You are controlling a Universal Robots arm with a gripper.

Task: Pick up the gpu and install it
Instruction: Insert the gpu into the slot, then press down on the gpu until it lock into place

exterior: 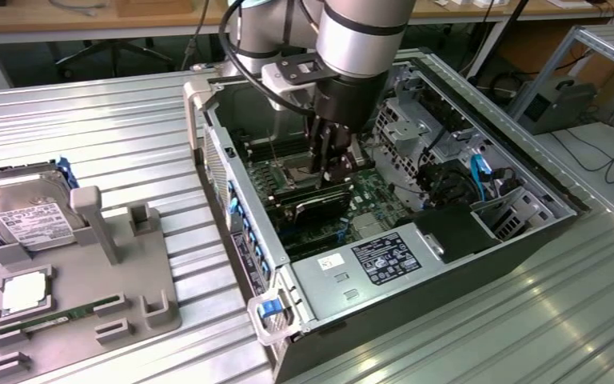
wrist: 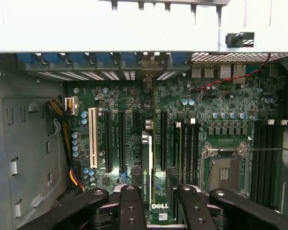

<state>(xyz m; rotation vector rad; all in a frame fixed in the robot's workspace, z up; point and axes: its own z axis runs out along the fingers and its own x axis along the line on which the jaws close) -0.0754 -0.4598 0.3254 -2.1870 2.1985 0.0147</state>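
The gpu (wrist: 147,167) is standing on edge inside the computer case (exterior: 520,240), over the motherboard (wrist: 221,110), between the gripper (wrist: 156,201) fingers.

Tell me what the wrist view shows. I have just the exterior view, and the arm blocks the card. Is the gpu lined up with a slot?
Observer: Yes. The gpu stands on edge right by the gripper, parallel to the long black slots on the motherboard.
Operator: What sits either side of it?
Observer: A white slot lies off to one side and the CPU socket to the other, with black slots in between.
Operator: Is it fully seated?
Observer: I cannot tell, because its slot edge is hidden from the wrist view. A DELL label shows at the end nearest the gripper.
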